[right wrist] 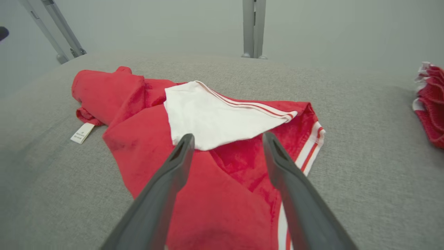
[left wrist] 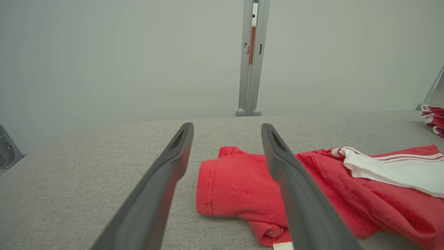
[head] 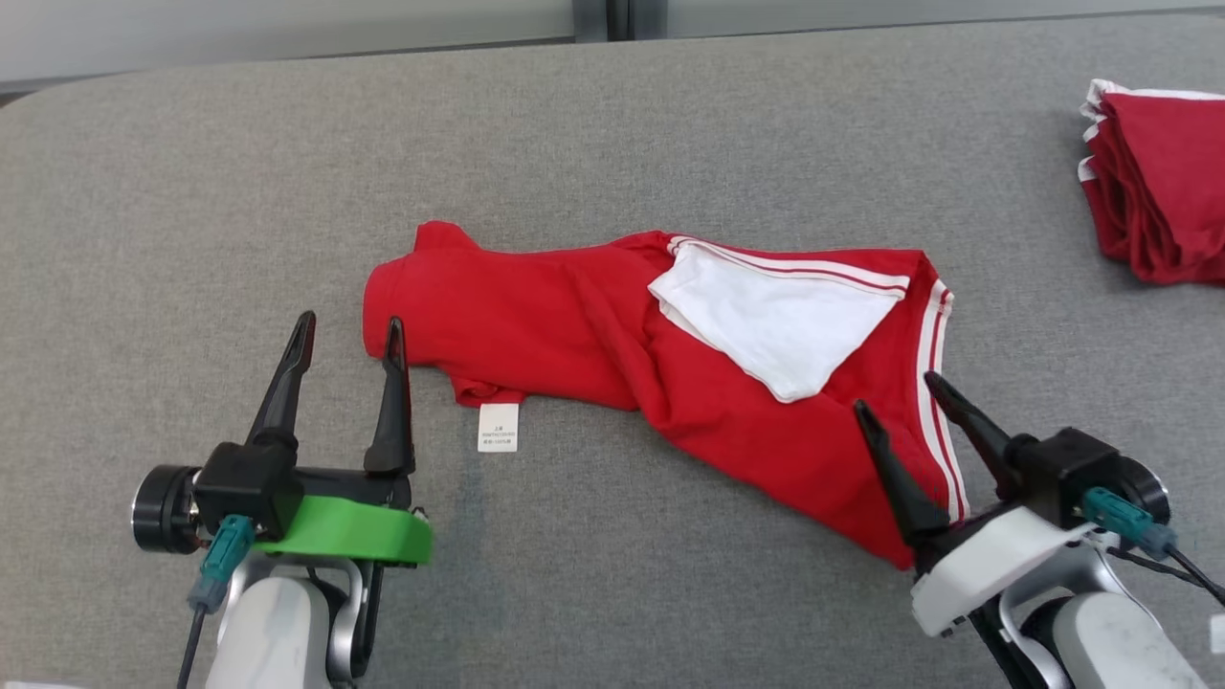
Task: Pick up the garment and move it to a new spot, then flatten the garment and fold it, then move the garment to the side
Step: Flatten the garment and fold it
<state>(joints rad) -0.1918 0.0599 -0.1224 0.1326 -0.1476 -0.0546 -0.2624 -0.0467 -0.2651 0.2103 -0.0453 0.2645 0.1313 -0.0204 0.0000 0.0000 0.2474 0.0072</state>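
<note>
Overhead, left fingers (head: 392, 402) and right fingers (head: 890, 474) spread at ends of garment (head: 574, 325); folded stack (head: 1158, 191) far right.

The garment (head: 574, 325) lies across the middle of the frame on the table (head: 191, 191), slanting down to the lower right; a flap (head: 775, 321) lies on its right half; its label (head: 499, 427) juts out below its left end. The left gripper (head: 350, 320) stands lower left, just beside that end; the right gripper (head: 895, 391) is lower right, over the garment's edge; a folded stack (head: 1163, 182) lies upper right, well apart.
</note>
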